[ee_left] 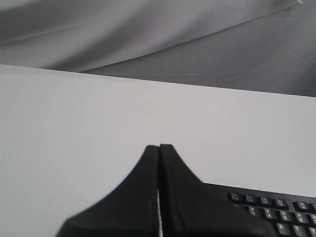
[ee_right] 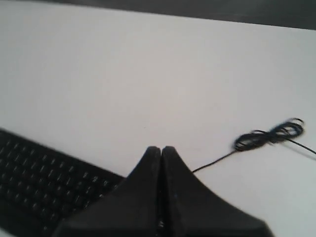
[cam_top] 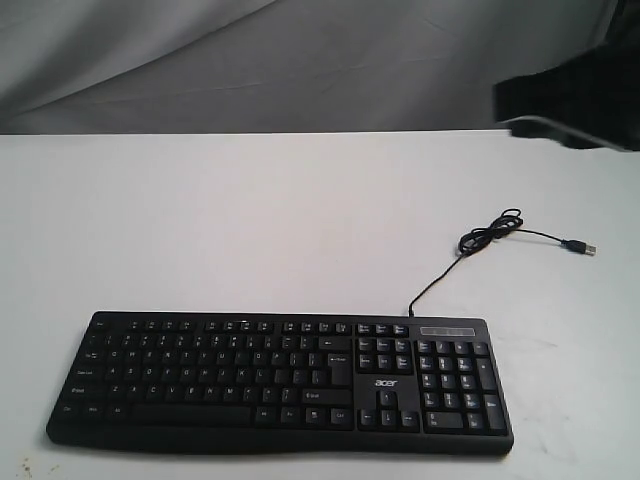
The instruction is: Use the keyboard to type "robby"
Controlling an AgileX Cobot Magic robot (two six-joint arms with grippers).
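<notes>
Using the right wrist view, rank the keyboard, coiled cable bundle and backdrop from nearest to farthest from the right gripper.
1. keyboard, close beside the right gripper.
2. coiled cable bundle, farther out on the table.
3. backdrop, beyond the table's far edge.

The near strip of the counter point(cam_top: 250, 220) is taken up by the keyboard point(cam_top: 280, 380). Open surface is left behind it. At the right rear, passage is crossed by the thin USB cable point(cam_top: 437, 281), its coiled bundle point(cam_top: 490, 232) and plug point(cam_top: 582, 247). A dark blurred shape point(cam_top: 570, 100) is seen over the far right corner.

Left hand point(ee_left: 159, 148), right hand point(ee_right: 161, 148), both matte black, wedge-shaped
</notes>
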